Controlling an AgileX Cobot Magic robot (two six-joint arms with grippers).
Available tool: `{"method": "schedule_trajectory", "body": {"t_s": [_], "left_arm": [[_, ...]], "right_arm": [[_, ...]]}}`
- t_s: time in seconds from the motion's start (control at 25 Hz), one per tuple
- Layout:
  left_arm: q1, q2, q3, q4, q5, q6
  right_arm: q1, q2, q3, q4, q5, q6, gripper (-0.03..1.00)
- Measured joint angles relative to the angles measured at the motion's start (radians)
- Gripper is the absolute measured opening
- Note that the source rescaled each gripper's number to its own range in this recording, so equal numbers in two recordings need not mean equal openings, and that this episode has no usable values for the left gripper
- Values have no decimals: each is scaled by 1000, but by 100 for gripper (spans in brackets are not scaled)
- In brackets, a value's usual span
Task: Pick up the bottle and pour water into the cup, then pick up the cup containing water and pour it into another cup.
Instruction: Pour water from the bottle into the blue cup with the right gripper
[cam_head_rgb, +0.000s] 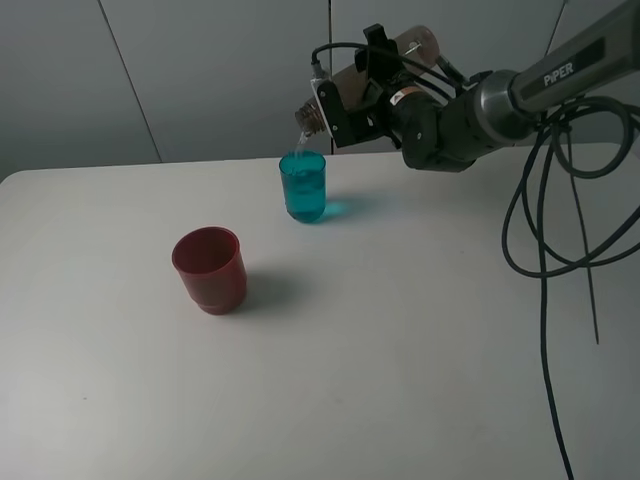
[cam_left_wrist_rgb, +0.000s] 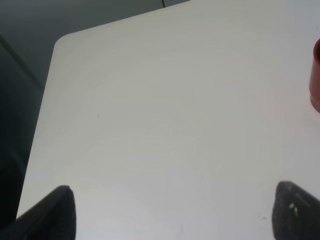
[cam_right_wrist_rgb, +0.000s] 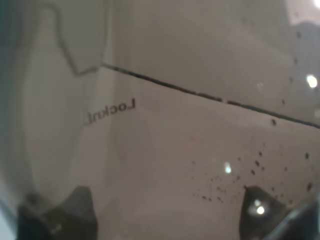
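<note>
Your smoky bottle (cam_head_rgb: 309, 117) is tipped almost flat, neck pouring into the upright teal cup (cam_head_rgb: 304, 188). The red cup (cam_head_rgb: 209, 270) stands well apart, upright too.

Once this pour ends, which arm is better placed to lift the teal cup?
Left, probably. The right fingers are shut on the bottle, tipped over the teal cup, so that arm is busy. The left fingers stand open and empty over the table, with the red cup at their view's edge.

Bottle (cam_right_wrist_rgb: 165, 125) fills view, droplets on wall; tool (cam_right_wrist_rgb: 157, 214) clamped around it.
</note>
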Motion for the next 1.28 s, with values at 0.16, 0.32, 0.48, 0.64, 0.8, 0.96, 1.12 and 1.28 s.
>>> {"method": "schedule_trajectory", "body": {"t_s": [0.16, 0.32, 0.48, 0.64, 0.8, 0.96, 1.12, 1.28], "left_arm": [[0, 0, 0, 0, 0, 0], [0, 0, 0, 0, 0, 0], [0, 0, 0, 0, 0, 0], [0, 0, 0, 0, 0, 0], [0, 0, 0, 0, 0, 0], [0, 0, 0, 0, 0, 0], [0, 0, 0, 0, 0, 0], [0, 0, 0, 0, 0, 0]], "right_arm": [[0, 0, 0, 0, 0, 0, 5], [0, 0, 0, -2, 0, 0, 5], [0, 0, 0, -13, 0, 0, 5], [0, 0, 0, -18, 0, 0, 5], [0, 0, 0, -16, 0, 0, 5], [0, 0, 0, 9, 28, 12, 5], [0, 0, 0, 53, 60, 129, 5], [0, 0, 0, 63, 71, 332, 5]]}}
